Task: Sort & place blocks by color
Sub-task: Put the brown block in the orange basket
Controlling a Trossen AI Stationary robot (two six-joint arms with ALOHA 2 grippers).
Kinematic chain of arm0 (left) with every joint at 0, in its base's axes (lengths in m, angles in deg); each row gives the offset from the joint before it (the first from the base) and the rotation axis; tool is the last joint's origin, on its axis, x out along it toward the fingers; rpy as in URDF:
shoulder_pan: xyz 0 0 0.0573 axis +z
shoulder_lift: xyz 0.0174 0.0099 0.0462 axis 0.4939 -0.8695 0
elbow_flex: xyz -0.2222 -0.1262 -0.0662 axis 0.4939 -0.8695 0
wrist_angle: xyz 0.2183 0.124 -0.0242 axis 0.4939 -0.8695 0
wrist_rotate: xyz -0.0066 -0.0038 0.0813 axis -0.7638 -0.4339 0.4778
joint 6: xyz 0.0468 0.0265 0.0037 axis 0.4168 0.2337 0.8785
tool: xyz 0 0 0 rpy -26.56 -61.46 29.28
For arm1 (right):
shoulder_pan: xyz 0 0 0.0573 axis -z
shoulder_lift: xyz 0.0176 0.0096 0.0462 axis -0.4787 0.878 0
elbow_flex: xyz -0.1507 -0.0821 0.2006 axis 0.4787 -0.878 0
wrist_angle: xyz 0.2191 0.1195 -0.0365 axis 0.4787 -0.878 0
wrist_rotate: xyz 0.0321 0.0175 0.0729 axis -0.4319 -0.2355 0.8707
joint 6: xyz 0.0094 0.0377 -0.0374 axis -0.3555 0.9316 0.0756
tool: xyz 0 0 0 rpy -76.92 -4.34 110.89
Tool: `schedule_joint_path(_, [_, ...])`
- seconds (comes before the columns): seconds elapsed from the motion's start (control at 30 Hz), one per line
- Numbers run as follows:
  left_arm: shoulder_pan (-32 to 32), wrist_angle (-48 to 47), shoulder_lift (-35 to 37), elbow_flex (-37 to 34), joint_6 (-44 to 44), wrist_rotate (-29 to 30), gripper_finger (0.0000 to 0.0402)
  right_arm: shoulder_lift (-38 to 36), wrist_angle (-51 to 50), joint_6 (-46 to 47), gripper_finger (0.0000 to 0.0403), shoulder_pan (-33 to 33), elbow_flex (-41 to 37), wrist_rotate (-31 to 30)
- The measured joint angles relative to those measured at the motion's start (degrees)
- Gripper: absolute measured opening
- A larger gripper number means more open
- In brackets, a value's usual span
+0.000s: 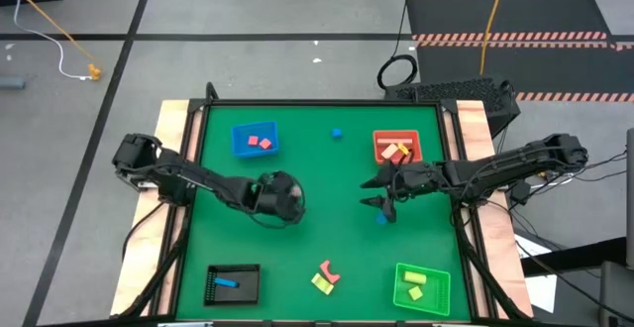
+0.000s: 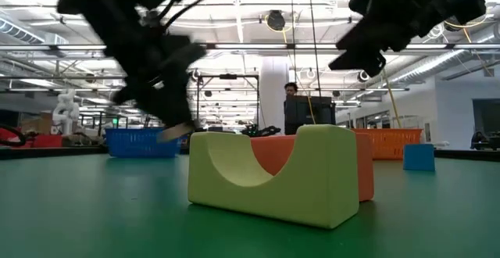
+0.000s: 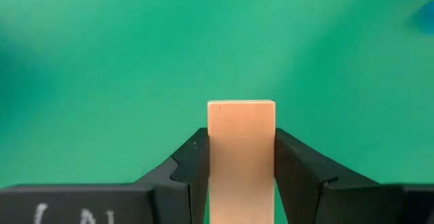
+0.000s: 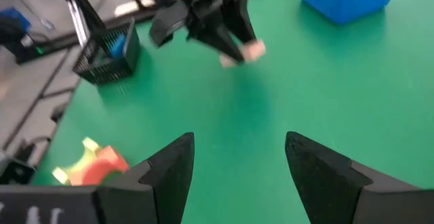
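My left gripper (image 1: 280,196) hovers over the middle of the green table, shut on a cream-tan bar block (image 3: 241,125). The right wrist view also shows that block (image 4: 245,51). My right gripper (image 1: 376,192) is open above the table's right half, with nothing between its fingers in the right wrist view (image 4: 241,156). A blue block (image 1: 381,217) lies on the table just on its near side. Another blue block (image 1: 337,132) lies toward the far edge. A yellow arch (image 2: 269,176) and a pink-red arch (image 2: 312,160) lie together near the near edge. My left gripper pinches the cream-tan bar between its two fingers (image 3: 193,163), which sit on its two long sides (image 3: 215,156). The bar's free end (image 3: 241,108) sticks out past the fingertips. The fingers slant downward, and the bar is lifted clear of the table (image 4: 245,51).
Four shallow trays stand on the table. A blue tray (image 1: 240,141) at far left holds pink-red blocks. A red tray (image 1: 381,141) at far right holds yellow and red blocks. A black tray (image 1: 213,285) at near left holds a blue block. A green tray (image 1: 436,292) at near right holds yellow blocks.
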Motion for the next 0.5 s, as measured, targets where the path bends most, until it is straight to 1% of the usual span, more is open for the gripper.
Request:
schedule_joint_path(0.13, [2.8, 16.5, 0.0, 0.1, 13.4, -1.1, 0.0131, 0.0, 1.6, 1.4, 0.0222, 0.0, 0.0, 0.0])
schedule_joint_path(0.27, [4.8, 28.9, 0.1, 0.1, 23.7, -2.7, 0.0131, 0.0, 1.5, 1.4, 0.0222, 0.0, 0.0, 0.0])
schedule_joint_path(0.33, [5.8, 32.4, 0.1, 0.1, 26.5, -4.6, 0.0131, 0.0, 1.5, 1.4, 0.0222, 0.0, 0.0, 0.0])
schedule_joint_path(0.5, [7.1, 36.5, 0.1, 0.1, 30.0, -5.0, 0.0131, 0.0, 5.5, 1.4, 0.0222, 0.0, 0.0, 0.2])
